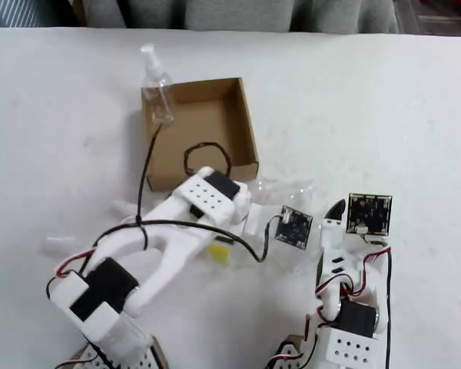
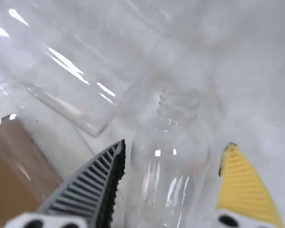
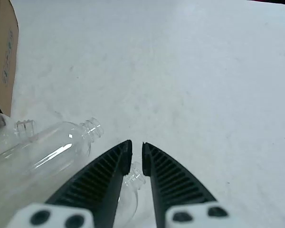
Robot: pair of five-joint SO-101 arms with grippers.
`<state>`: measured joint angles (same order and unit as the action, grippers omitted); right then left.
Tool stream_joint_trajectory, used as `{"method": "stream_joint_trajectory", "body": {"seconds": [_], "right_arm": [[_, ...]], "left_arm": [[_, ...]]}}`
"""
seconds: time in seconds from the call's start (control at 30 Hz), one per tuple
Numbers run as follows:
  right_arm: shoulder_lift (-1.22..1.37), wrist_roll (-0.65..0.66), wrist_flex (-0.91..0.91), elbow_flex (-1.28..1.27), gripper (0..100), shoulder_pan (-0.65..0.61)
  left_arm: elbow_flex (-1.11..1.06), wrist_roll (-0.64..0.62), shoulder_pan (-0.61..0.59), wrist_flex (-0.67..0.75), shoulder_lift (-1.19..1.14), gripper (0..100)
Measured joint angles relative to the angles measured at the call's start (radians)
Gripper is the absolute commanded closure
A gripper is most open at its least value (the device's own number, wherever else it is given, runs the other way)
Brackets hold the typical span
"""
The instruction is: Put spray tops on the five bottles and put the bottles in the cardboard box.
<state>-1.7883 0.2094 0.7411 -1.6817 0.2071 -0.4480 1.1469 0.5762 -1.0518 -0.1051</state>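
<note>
White table (image 1: 415,115) under both arms. Your left arm stretches forward, wrist just in front of cardboard box (image 1: 203,123). Left gripper (image 2: 175,145) spread wide, straddling uncapped clear bottle (image 2: 167,180): grey finger at its side, yellow finger just off it, threaded neck pointing past tips. Your right arm sits drawn back, right gripper (image 3: 137,144) low over table, jaws all but closed, thin slit, nothing held. Second bottle (image 3: 134,175) just beneath tips, neck showing. Sprayer-topped bottle (image 1: 158,88) upright at box's far left corner.
</note>
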Motion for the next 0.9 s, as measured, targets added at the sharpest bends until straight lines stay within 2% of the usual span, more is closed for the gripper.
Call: {"method": "stream_joint_trajectory", "body": {"seconds": [0.1, 0.3, 0.7, 0.8, 0.9], "right_arm": [[0.000, 0.000, 0.000, 0.000, 98.1, 0.000], [0.000, 0.000, 0.000, 0.000, 98.1, 0.000], [0.000, 0.000, 0.000, 0.000, 98.1, 0.000], [0.000, 0.000, 0.000, 0.000, 98.1, 0.000], [0.000, 0.000, 0.000, 0.000, 98.1, 0.006]], "left_arm": [[0.000, 0.000, 0.000, 0.006, 0.000, 71], [-0.035, -0.023, 0.018, 0.110, -0.037, 84], [-0.038, -0.012, 0.031, 0.112, -0.051, 87], [-0.012, -0.014, 0.048, 0.035, -0.052, 93], [0.044, -0.087, 0.071, -0.083, -0.029, 93]]}}
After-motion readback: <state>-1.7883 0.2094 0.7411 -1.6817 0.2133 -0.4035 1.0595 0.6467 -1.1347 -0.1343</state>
